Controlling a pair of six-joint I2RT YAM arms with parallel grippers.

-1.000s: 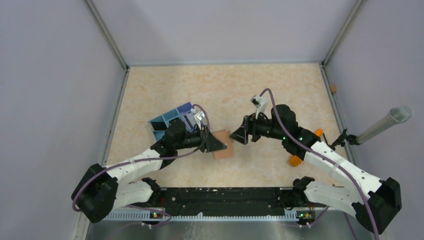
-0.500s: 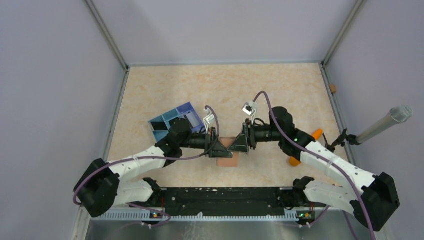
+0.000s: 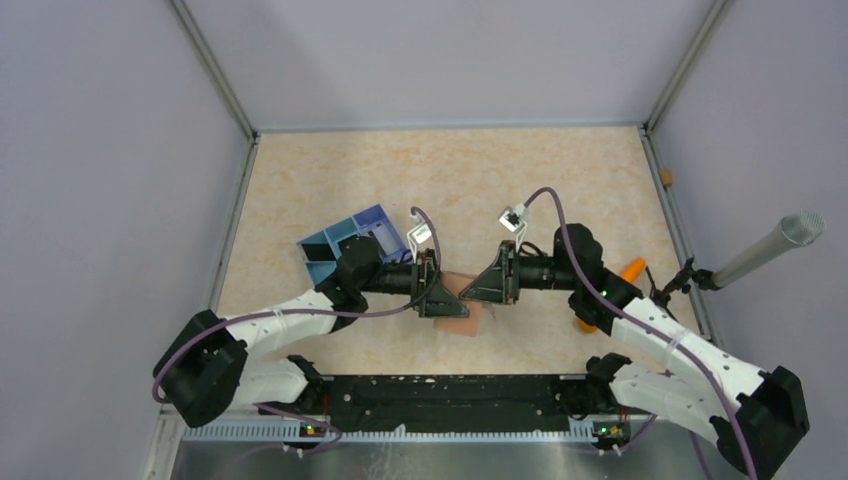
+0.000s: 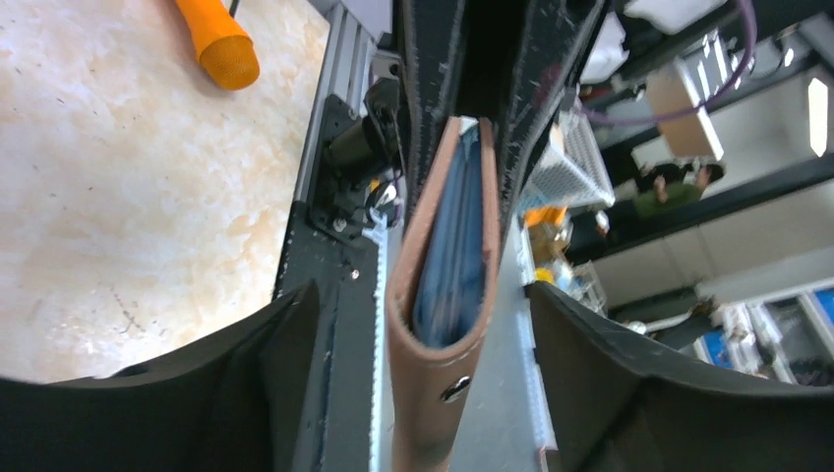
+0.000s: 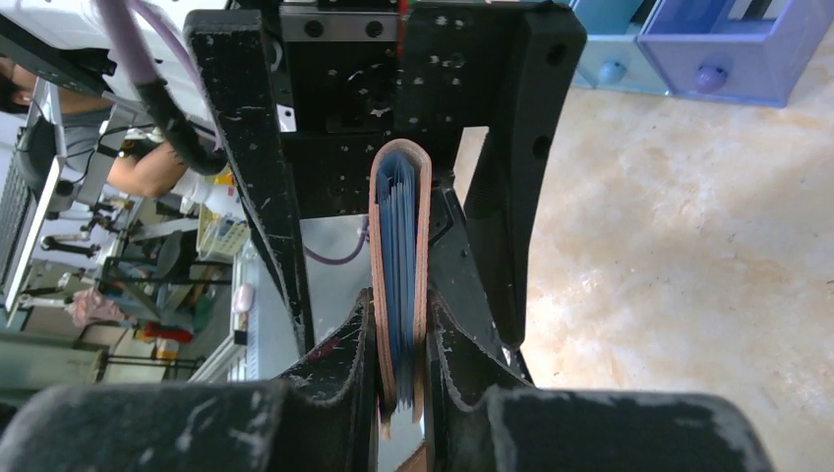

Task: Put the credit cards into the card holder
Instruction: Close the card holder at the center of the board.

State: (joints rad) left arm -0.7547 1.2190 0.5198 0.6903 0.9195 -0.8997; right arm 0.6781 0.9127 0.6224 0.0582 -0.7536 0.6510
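One brown card holder [image 4: 433, 393] sits between the jaws. The blue sleeves [image 4: 452, 265] inside it are too close together to count. Two grippers: left gripper [image 4: 423, 315], right gripper [image 5: 398, 329]. One blue box [image 3: 350, 245] behind the left jaws. Two orange bits [image 3: 633, 267] behind the right jaws.

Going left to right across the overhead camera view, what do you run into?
Blue divided box → left gripper → card holder → right gripper → orange carrot-shaped object → grey microphone.

The beige table [image 3: 450, 170] carries a blue divided box [image 3: 338, 240] and an orange carrot-shaped object [image 3: 633, 267].
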